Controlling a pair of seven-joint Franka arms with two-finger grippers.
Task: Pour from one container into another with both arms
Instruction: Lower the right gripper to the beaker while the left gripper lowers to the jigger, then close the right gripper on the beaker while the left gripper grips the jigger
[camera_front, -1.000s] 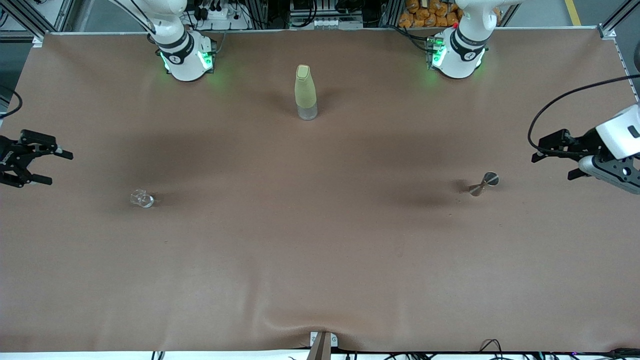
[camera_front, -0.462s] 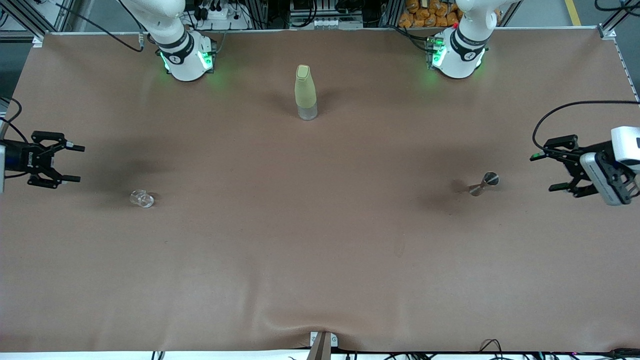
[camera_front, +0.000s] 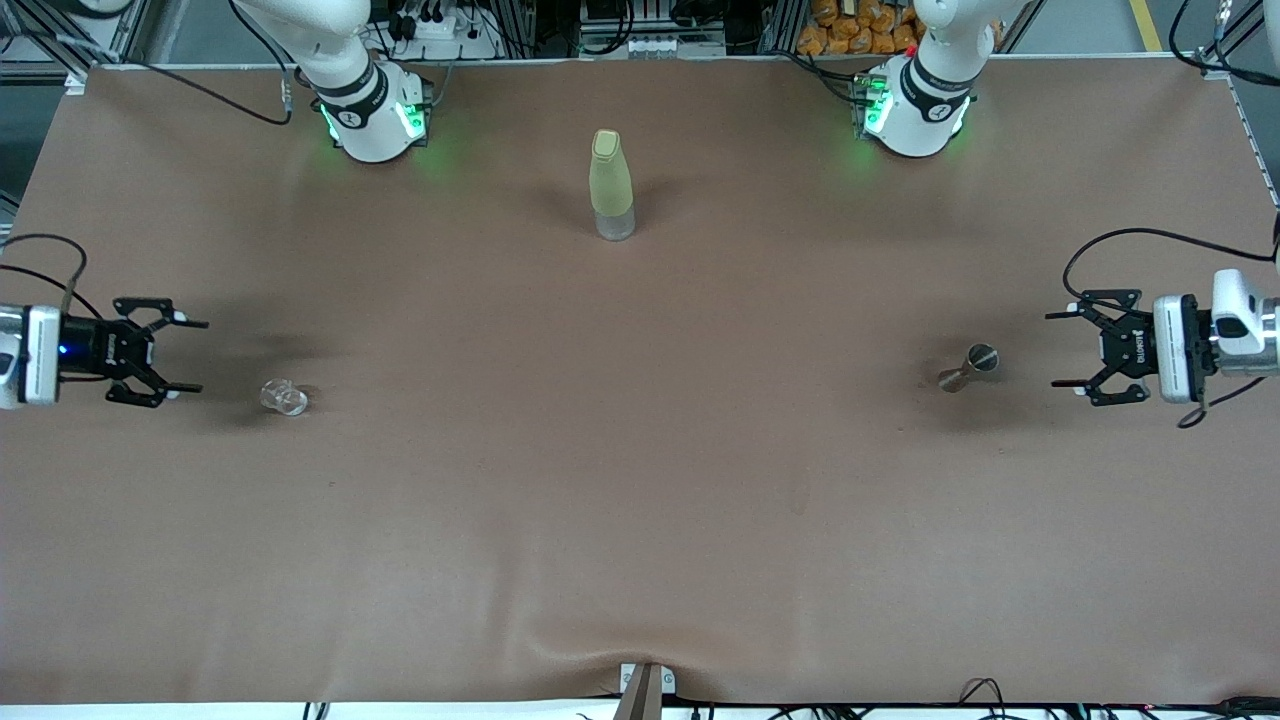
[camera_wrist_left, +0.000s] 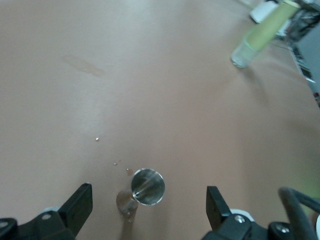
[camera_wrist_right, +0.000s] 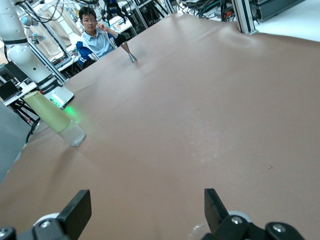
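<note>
The tiny clear glass cup (camera_front: 284, 397) is standing on the brown table cover (camera_front: 640, 520) toward the right arm's end, with the black two-finger right gripper (camera_front: 190, 355) hanging well above the table, short of it, fingers spread wide and holding nothing, pointing at the cup from the table's edge. The small silvery-bronze hourglass-shaped metal jigger (camera_front: 969, 367) is sitting upright toward the left arm's end; the black two-finger left gripper (camera_front: 1058, 349) is hanging near it, jaws likewise spread and empty, aimed at it from that end's edge. In the left wrist view the jigger (camera_wrist_left: 142, 191) is lying between the two black fingers (camera_wrist_left: 79, 206), not touching either. The tall pale yellow-green bottle (camera_front: 611, 184) is standing upright midway between the two arm bases, farther from the front camera than both cup and jigger and well apart from each. Wide bare cover is lying between cup and jigger, and between both and the edge nearest the front camera, where the cover is wrinkling slightly.
</note>
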